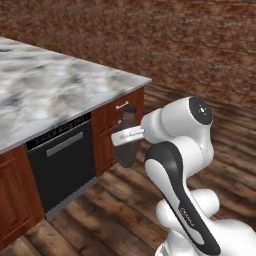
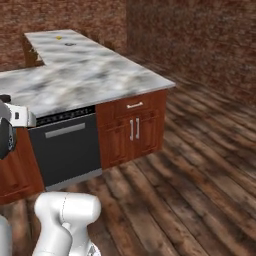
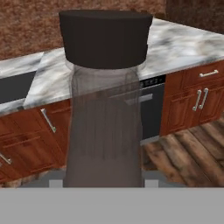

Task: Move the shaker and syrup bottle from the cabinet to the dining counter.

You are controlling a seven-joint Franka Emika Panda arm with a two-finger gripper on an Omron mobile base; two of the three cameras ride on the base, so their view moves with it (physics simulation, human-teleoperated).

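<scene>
Gripper: your gripper [image 1: 126,137] is clamped on the syrup bottle [image 1: 127,135], seen in the left base view at about 9 o'clock from the arm's big white joint; the white finger bar crosses the bottle's middle.
Syrup bottle: dark brown, dark cap up, carried upright in the air over the wooden floor [image 1: 120,210] (in the hand view it stands right in front of the lens, cap [image 3: 105,37] at 12 o'clock).
Surroundings: a marble countertop [image 1: 55,90] over red-brown cupboards lies at 10 o'clock from the bottle, with a black dishwasher [image 1: 62,162] beneath it at 8 o'clock.
Far end: in the right base view the marble runs back toward 11 o'clock, where something wooden, perhaps a chair [image 2: 31,56], stands against it; I cannot tell from here whether that stretch is the dining counter.
Shaker: you will have to find it; I cannot place it.
Step (my judgement): transit with the first item, nothing set down yet.
Risk 1: the bottle hangs clear of the cupboards, but a turn of the base toward 9 o'clock could knock it against the wood.
Risk 2: the grip sits mid-body on a smooth taper; a jolt could let the bottle slide down.
Risk 3: releasing over the nearest marble may leave the bottle on the wrong counter.
</scene>
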